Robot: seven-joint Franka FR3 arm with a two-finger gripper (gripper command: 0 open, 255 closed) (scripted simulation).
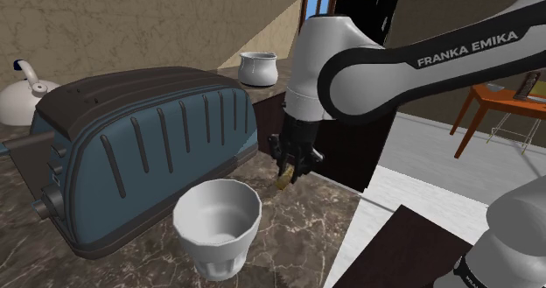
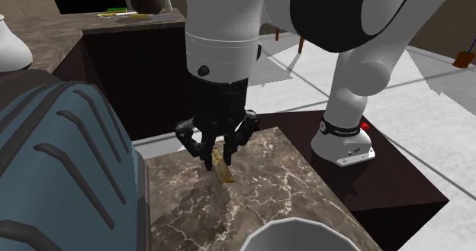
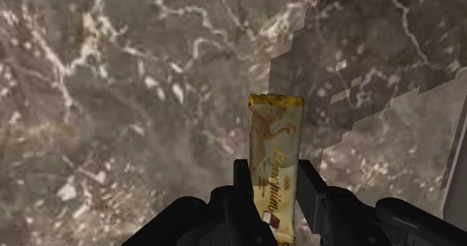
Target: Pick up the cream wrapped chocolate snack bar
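A cream and gold wrapped snack bar [image 3: 275, 156] is clasped between my two black fingers [image 3: 244, 179], hanging a little above the dark marble counter [image 3: 120, 95]. In the shoulder view my gripper [image 1: 289, 168] hangs just past the toaster's end, with the snack bar [image 1: 285, 179] sticking out below it. The second exterior view shows the gripper [image 2: 219, 152] pointing down, and the bar [image 2: 222, 165] tilted with its lower tip close to the counter [image 2: 259, 188]. My gripper is shut on the bar.
A large blue toaster [image 1: 144, 151] takes up the counter at the shoulder view's left. A white cup [image 1: 217, 225] stands in front of it, near my gripper. A white kettle [image 1: 22, 94] and a small white pot [image 1: 258, 67] sit further back. The counter edge drops off beside the stand.
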